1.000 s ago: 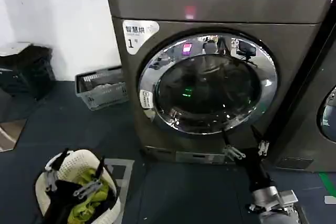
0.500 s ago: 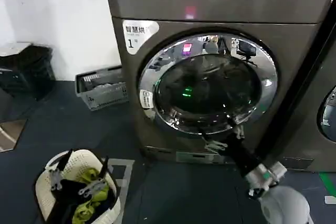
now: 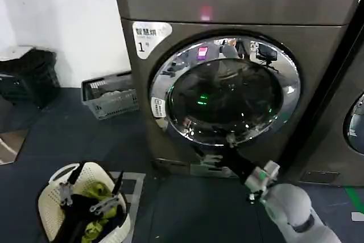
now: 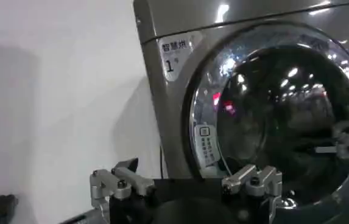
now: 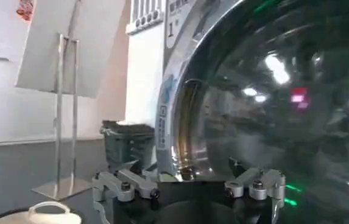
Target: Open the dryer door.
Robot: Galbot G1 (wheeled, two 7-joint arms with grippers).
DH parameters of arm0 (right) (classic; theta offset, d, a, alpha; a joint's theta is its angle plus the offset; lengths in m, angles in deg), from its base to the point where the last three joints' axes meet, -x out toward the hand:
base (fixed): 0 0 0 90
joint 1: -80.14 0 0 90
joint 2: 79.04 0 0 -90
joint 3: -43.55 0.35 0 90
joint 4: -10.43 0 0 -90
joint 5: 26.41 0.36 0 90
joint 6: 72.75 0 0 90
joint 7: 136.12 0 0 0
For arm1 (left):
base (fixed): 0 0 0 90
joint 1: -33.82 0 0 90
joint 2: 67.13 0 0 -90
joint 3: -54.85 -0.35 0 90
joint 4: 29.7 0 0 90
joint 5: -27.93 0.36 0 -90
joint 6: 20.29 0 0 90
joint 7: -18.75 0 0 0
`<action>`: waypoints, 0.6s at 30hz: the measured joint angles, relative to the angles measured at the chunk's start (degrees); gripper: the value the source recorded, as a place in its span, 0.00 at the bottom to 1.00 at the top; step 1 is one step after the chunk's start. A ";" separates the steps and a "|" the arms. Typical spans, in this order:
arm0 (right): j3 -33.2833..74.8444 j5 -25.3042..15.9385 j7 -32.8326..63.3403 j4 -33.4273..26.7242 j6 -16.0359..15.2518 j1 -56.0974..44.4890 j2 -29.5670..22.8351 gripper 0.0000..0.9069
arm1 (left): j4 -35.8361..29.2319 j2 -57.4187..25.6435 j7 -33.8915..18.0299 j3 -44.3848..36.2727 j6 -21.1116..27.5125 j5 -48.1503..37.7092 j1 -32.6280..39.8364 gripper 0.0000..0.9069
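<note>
Reached with the right pincer [image 3: 219, 151] to the lower rim of the dryer door [image 3: 224, 90], fingers spread and gripping nothing. Found the door shut flush in the front of the dryer [image 3: 239, 4] (chrome ring unbroken all round). Judged the approach step in hand: no hold on the rim yet. Next, probably needed to hook or pinch the ring's edge and pull outward. Kept the left pincer [image 3: 91, 196] low over a laundry basket [image 3: 52, 193], also spread wide.
</note>
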 joint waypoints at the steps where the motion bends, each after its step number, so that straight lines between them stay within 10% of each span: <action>1: -0.62 0.01 -0.64 -0.42 -0.15 0.87 -0.27 1.00 | -0.01 0.04 0.02 -0.02 -0.01 -0.13 0.02 1.00; 18: -7.27 -0.06 -3.49 -8.47 1.65 12.81 -2.09 1.00 | -0.08 0.29 0.34 0.18 -0.09 -1.07 -0.45 1.00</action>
